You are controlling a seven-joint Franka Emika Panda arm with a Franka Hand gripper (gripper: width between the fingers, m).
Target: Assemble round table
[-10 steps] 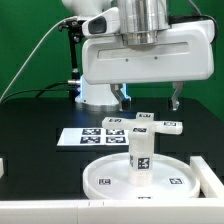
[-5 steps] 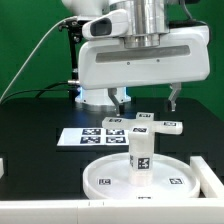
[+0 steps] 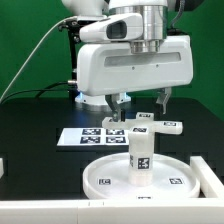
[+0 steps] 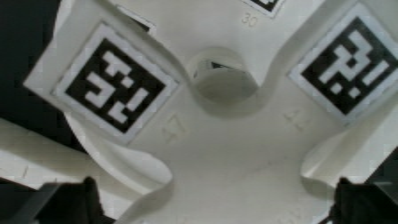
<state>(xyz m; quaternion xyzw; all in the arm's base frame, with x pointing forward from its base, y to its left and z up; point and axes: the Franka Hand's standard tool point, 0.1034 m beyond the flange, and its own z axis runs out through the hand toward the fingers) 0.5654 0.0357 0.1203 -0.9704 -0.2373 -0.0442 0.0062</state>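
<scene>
Under hand (image 3: 139,101): foot's (image 4: 214,120) hub

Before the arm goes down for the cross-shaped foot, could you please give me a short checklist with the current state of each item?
1. Gripper open, holding nothing: ok.
2. Gripper above the cross-shaped foot: ok; the wrist view shows the foot's hub roughly centred.
3. Fingers clear of the foot: ok in the exterior view.
4. Post standing upright in the round disc: ok.
5. Post fully seated in the disc: cannot tell.
6. Foot lying clear of the marker board: ok, it sits on top of the post.
</scene>
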